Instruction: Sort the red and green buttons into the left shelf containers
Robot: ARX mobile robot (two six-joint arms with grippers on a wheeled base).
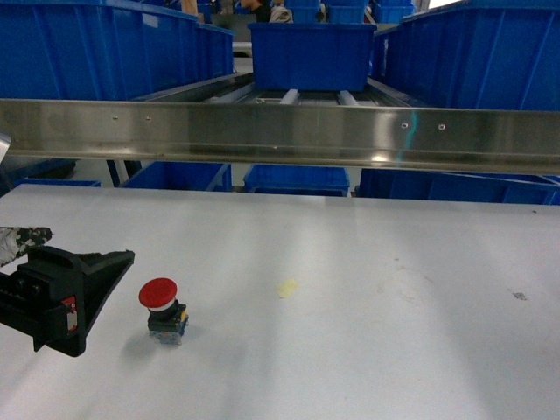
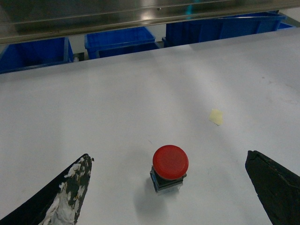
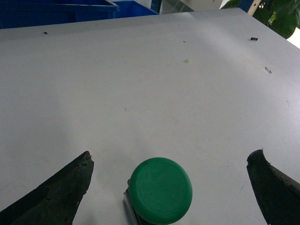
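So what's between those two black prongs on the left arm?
The red button stands upright on the white table, seen between the open left end effector prongs, untouched, in the left wrist view.

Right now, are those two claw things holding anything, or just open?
Left tool: open, empty, its fingers short of and above the red button.
Right tool: open, empty, the green button ahead of and below its fingers.

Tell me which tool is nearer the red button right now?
Left. The left tool is open with the red button sitting beyond and below its fingers, untouched. The right tool is out of the head view, approaching the green button instead.
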